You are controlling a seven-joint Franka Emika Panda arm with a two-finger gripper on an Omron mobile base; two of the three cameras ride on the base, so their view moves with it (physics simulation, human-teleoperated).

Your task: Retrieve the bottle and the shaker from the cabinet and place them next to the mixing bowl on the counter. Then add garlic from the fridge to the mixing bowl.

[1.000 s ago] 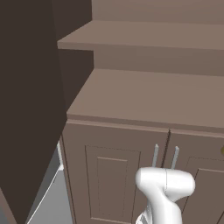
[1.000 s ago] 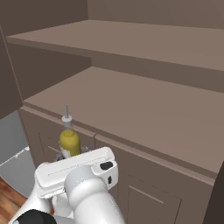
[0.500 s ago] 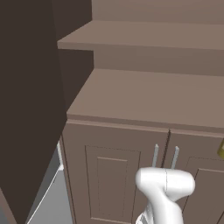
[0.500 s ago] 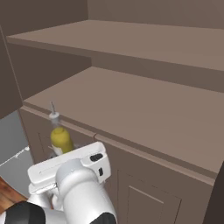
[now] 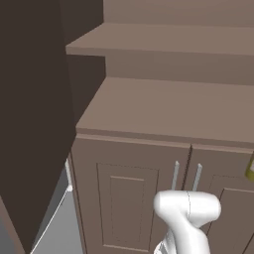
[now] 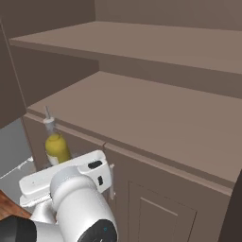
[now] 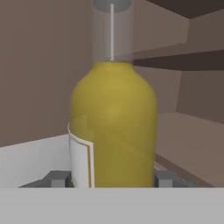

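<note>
Out in front of the cabinet (image 6: 142,118), at its left end, the yellow bottle (image 6: 56,147) stands upright in the air below the lower shelf's edge. The tool (image 7: 113,178) has its fingers (image 7: 57,179) pressed to both sides of the bottle, gripping it near the base.

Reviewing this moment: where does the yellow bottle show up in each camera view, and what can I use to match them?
Left base view: a yellow sliver at the right edge, bottle.
Right base view: lower left, upright, just above the white arm.
Hand view: centre, large, between the fingertips of the hand.
Shared landmark: the brown cabinet shelf.
</note>
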